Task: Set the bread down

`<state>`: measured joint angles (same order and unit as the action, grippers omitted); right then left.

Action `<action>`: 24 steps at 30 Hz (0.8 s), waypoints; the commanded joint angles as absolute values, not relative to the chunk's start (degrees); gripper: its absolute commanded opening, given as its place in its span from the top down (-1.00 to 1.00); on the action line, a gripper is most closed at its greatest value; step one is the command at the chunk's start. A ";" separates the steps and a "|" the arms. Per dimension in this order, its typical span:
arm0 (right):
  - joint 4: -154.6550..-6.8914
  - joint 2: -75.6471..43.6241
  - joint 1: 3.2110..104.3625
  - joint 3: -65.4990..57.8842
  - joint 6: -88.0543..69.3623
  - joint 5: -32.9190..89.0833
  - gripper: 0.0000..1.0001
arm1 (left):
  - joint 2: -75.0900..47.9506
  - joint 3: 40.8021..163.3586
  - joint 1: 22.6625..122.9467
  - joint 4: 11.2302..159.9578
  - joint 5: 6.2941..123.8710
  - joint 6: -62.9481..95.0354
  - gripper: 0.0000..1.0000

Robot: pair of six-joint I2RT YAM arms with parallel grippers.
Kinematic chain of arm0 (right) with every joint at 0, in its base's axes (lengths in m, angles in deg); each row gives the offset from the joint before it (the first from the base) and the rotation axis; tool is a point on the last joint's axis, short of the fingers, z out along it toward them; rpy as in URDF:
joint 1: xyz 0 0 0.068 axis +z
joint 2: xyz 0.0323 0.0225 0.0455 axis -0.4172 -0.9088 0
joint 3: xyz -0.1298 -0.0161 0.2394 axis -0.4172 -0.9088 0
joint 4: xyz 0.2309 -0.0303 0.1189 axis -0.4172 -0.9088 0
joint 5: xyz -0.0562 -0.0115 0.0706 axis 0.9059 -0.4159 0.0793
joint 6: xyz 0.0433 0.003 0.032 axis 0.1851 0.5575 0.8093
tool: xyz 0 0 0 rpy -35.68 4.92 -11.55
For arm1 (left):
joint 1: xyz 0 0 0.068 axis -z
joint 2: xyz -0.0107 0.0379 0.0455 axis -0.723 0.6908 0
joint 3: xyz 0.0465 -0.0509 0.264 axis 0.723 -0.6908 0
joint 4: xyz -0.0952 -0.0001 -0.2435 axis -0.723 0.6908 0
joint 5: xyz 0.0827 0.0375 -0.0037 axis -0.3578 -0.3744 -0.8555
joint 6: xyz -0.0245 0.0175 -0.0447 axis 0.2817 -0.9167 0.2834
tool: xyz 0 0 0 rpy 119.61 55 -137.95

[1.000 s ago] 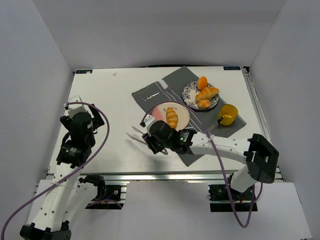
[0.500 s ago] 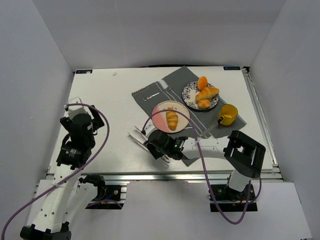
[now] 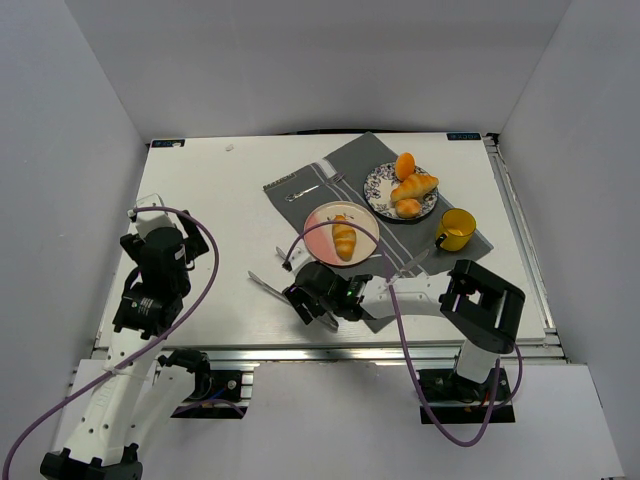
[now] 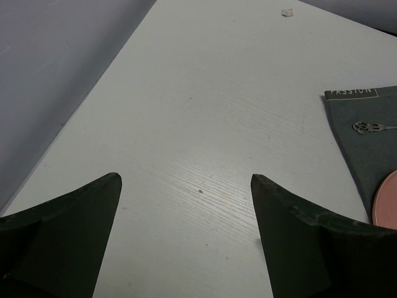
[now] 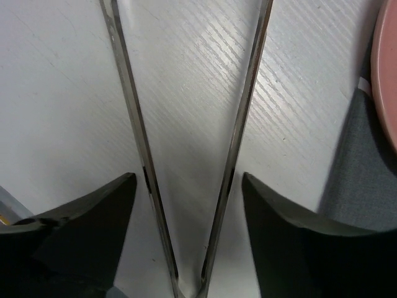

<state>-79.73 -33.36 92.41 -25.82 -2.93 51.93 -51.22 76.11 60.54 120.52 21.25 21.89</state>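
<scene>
The bread, a small ridged golden roll, lies on the pink plate in the top view. My right gripper hovers low over the table, near and left of that plate. In the right wrist view its jaws stand open around metal tongs. Both spread tong arms lie on the white table, with a small gap to each finger. My left gripper is open over bare table at the far left, holding nothing.
A patterned plate behind the pink one holds a round orange bun and other rolls. A yellow cup stands on the grey cloth at the right. Cutlery lies on the cloth's left part.
My right gripper has come down. Its jaws have widened and now stand apart from the tongs. The left arm is still.
</scene>
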 commanded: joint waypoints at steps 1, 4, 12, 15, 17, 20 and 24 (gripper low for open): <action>-77.98 -32.41 92.60 -24.95 -2.63 53.12 -0.58 | -51.36 75.79 60.72 120.57 20.70 21.87 -0.93; -79.91 -30.47 92.60 -23.46 -3.15 53.91 -0.79 | -51.18 75.79 60.72 120.57 20.61 21.78 -0.93; -86.50 -13.54 91.03 -17.22 -3.51 64.52 -0.79 | -50.92 75.79 60.72 120.22 20.26 21.87 -0.93; -93.52 -9.22 84.20 -15.64 2.10 66.14 -0.79 | -50.66 75.61 60.72 119.69 20.87 22.39 -0.93; -95.99 -6.84 80.49 -15.63 5.01 62.55 -0.79 | -50.30 75.70 60.72 119.69 21.14 22.74 -0.93; -94.52 -1.13 76.61 -17.47 5.64 58.58 -0.79 | -50.39 75.35 60.72 119.60 21.31 23.01 -0.93; -92.66 6.86 76.60 -19.67 5.46 59.54 -0.79 | -50.39 74.91 60.72 119.60 21.23 23.01 -0.93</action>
